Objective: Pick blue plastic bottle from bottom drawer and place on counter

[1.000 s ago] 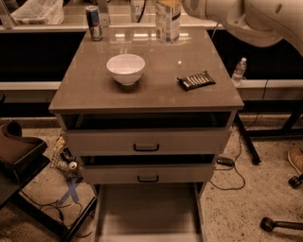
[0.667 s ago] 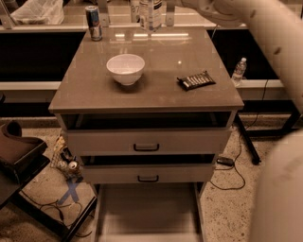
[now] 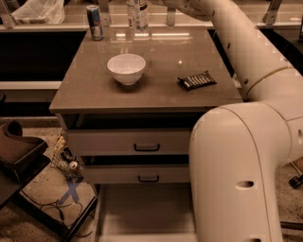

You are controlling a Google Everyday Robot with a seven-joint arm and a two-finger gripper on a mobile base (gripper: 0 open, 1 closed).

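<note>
1. Reaching across from the lower right, the robot's cream arm fills the right side of the view and bends up toward the counter's far edge.
2. Gripper: at the very top edge, mostly cut off by the frame and just right of the bottle's upper part. It is closed, holding the bottle.
3. Blue plastic bottle: held upright in the air by the gripper, over the back edge of the counter, clear with a pale label band. Its top is out of view.
4. Counter: glossy grey-brown slab, thick front edge, with light reflections near the rear.
5. Blue-and-silver drink can: upright on the counter's far left corner, left of the bottle and apart from it.
6. White bowl: on the counter left of centre, nearer the camera than the bottle.
7. Dark snack packet: lying flat to the right of the bowl, close to the arm.
8. Upper drawer front and middle drawer front: grey, each with a black handle.
9. Bottom drawer: pulled out toward the camera, its flat grey floor showing, with the right part hidden behind the arm.
10. Floor at left: blue tape cross, cables, and a dark brown seat.
</note>
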